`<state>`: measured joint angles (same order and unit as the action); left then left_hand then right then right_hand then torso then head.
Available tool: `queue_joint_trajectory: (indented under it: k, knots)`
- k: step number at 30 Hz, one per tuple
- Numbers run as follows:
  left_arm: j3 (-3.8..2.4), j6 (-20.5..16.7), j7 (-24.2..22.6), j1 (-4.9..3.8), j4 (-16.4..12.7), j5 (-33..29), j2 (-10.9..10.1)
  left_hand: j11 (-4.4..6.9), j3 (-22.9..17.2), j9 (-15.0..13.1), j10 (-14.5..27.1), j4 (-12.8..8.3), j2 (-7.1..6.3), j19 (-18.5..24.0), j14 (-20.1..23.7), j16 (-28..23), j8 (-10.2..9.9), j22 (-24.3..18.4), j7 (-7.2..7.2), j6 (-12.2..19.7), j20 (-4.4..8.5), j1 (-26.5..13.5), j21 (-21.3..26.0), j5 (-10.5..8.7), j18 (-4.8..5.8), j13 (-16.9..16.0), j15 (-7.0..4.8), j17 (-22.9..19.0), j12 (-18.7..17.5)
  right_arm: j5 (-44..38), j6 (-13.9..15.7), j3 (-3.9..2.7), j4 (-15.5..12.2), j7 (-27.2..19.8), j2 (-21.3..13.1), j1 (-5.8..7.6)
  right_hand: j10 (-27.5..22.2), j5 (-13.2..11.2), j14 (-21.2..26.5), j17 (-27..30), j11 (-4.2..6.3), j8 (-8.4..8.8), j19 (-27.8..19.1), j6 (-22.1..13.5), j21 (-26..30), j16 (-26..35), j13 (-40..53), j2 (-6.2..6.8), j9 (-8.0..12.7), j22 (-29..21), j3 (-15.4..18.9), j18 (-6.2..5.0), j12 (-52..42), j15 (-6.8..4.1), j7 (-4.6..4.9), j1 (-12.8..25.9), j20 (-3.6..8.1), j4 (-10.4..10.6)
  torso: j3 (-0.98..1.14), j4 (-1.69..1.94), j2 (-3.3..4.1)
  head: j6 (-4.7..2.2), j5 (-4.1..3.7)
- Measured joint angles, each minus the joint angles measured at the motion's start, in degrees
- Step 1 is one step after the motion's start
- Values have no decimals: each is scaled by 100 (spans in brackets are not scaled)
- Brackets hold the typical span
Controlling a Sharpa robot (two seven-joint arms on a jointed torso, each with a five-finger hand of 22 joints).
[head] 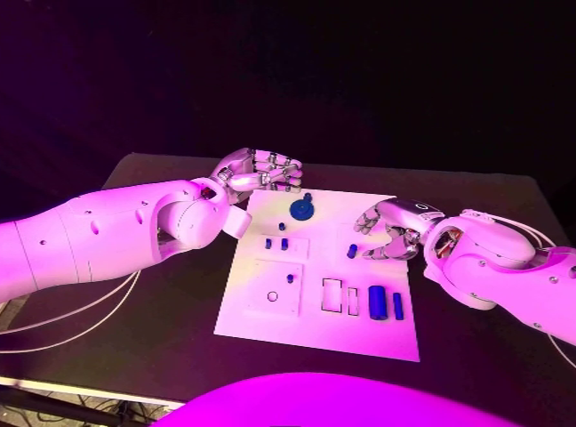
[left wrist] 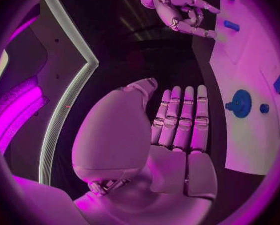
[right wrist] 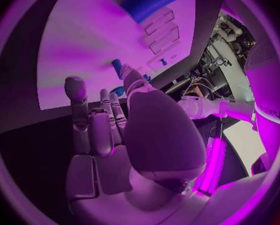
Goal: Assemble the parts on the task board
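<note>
Fingers [right wrist: 105, 110] of right silver hand [head: 388, 229] curled loosely above small blue peg [head: 352, 251], not touching it. Fingers [left wrist: 180, 117] of left silver hand [head: 256, 169] straight, together, holding nothing, just beyond far left corner of white flat task board [head: 269, 316]. Peg near board's right edge: judged light, rigid, smooth plastic, likely to slip or roll; best pinched across its short sides. Nearby: round blue disc with knob [head: 301, 210] at far edge, two long blue bars [head: 387, 303] beside rectangular slots [head: 340, 296], four tiny blue studs [head: 276, 243]. Bars and slots close to right hand's path.
</note>
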<state>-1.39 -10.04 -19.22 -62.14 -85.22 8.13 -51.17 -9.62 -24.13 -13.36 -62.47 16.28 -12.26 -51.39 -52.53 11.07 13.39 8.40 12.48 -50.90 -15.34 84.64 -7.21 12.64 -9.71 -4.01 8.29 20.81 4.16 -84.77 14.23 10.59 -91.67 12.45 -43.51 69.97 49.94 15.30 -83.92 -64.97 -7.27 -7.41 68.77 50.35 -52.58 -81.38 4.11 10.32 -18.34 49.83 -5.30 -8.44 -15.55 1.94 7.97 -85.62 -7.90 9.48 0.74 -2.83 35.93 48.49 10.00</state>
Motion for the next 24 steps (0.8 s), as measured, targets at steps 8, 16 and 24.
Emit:
queue_joint_trajectory:
  k: [8, 16, 24]
  knots:
    - [2, 4, 0, 0, 9, 0, 2, 0, 0, 0, 0, 0, 0, 0, 0, 0, 0, -2, 0, 0, 0, 0, 0, 0, 0, 0, 0, 0, 0, -17, -148, 15, 157, -23, 190, -69, 127, 0, 0, -63, 84, -34, 146, 124, -128, -31, 11, -96, 0, 185, -145, 0, -215, 0, 79, -143, 45, 145, -3, -1, 1, 11, 7]
    - [3, 10, 0, 0, 13, 0, 6, 0, 0, -1, 0, 0, 0, 0, 0, 0, 0, -2, 0, 0, 0, 0, 0, 0, 0, 0, 0, 0, 0, -30, -144, 21, 245, -57, 347, -132, 552, 0, 0, -180, 130, -79, 318, 411, -368, -87, -37, -62, 29, 470, -707, 0, -339, -43, 127, -220, 93, 351, -4, 0, -1, 13, -5]
    - [4, 14, 0, 0, 15, -1, 4, 0, 0, -1, 0, 0, 0, 0, 0, 0, 0, -2, 0, 0, 0, 0, 0, 0, 0, 0, 0, 0, 0, -39, -136, 22, 296, -80, 396, -150, 1110, -2, -11, -295, 200, -167, 410, 709, -560, -141, -51, 56, 34, 723, -1518, 0, -234, -115, 75, -201, 144, 500, -7, -2, -2, 13, -10]
